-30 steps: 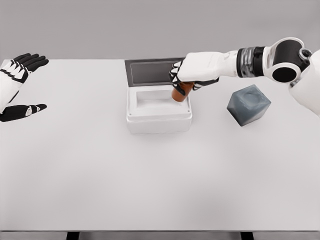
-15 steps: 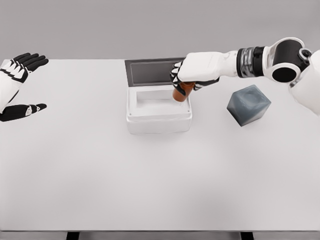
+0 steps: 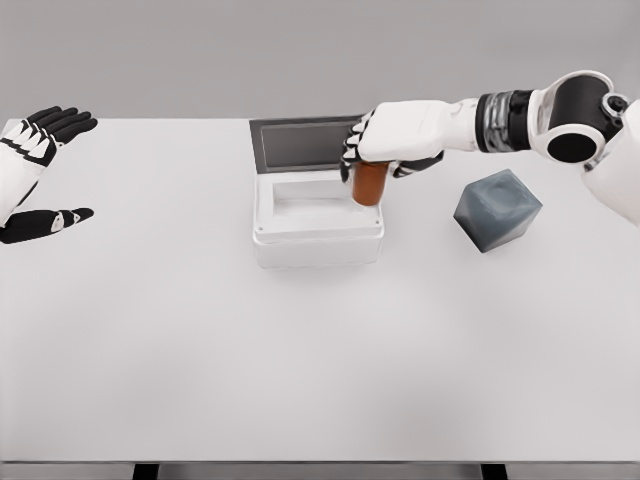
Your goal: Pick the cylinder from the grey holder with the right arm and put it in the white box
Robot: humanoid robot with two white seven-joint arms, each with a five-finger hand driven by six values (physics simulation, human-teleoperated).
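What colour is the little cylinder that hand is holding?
Orange-brown, seen in the head view: the cylinder in the right hand.

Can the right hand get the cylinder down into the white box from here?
Probably yes: the right hand holds the cylinder over the box's right rim, and the open cavity lies just left, unobstructed.

A burnt-orange cylinder [image 3: 370, 184] shows beneath the right hand [image 3: 392, 147], whose shell is white with black fingers [image 3: 351, 152]. The white box [image 3: 317, 222] carries a dark grey lid panel [image 3: 300, 143] behind it. The holder [image 3: 497, 210] is slate grey with a bluish cast. The left hand [image 3: 34, 172] pairs white plates with black fingers. The table [image 3: 320, 350] is pale grey-white, under a flat grey backdrop.
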